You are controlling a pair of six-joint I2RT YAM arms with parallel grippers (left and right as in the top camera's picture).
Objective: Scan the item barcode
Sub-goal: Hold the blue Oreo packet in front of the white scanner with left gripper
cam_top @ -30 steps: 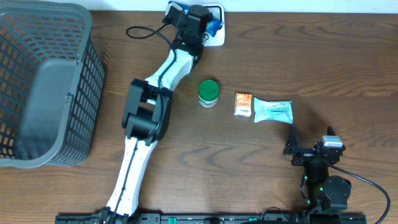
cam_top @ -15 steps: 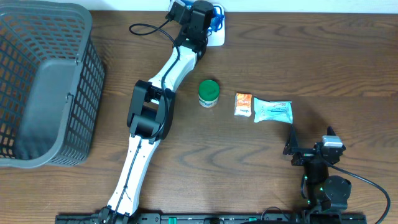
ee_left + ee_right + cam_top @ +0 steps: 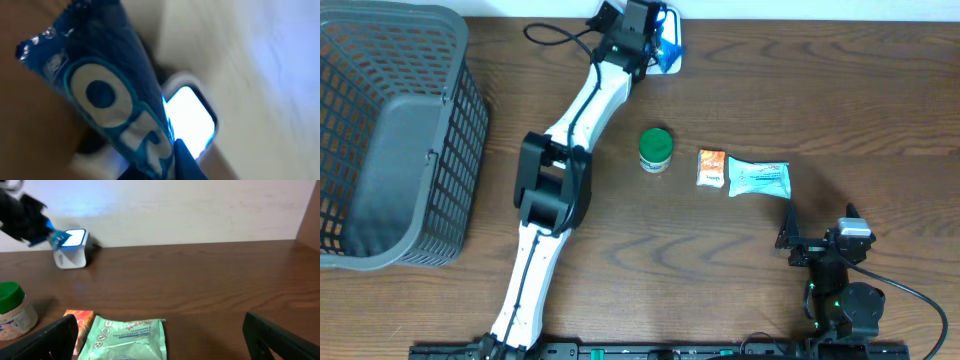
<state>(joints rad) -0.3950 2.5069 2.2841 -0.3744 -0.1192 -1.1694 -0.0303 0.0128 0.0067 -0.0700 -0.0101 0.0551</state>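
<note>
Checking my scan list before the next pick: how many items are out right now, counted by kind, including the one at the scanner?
Packets: 3 (blue packet, orange sachet, wipes pack)
Jars: 1 (green-lidded jar)
Total: 4

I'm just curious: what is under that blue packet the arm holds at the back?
A small white scanner with a glowing window. From above, the blue packet covers part of it; whether they touch cannot be told.
</note>
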